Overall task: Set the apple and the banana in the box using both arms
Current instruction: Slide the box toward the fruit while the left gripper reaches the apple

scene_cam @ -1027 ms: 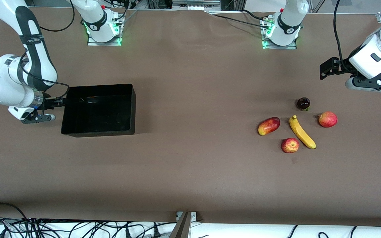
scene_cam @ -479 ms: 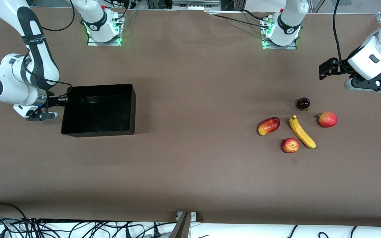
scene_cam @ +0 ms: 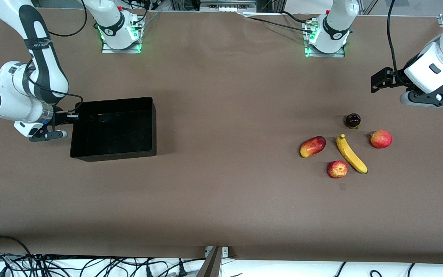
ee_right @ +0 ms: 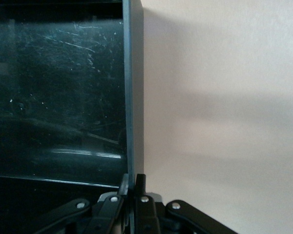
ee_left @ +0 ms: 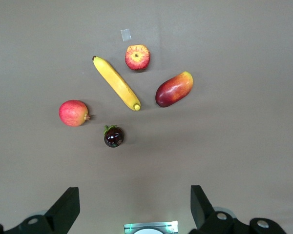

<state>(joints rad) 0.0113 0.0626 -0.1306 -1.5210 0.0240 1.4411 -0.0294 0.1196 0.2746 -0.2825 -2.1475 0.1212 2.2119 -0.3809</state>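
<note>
The right gripper [scene_cam: 69, 116] pinches the wall of the shiny black plastic box [scene_cam: 150, 127] and has tilted it a little. The left gripper [ee_left: 132, 204], spread wide, waits over the table near the small red-yellow apple [scene_cam: 337, 169] and long yellow banana [scene_cam: 351, 154], both untouched.

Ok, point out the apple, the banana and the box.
apple [scene_cam: 337, 169]: front view, middle of its top.
banana [scene_cam: 351, 156]: front view, middle of its length.
box [scene_cam: 155, 127]: front view, rim of the wall toward the left arm's end.
</note>
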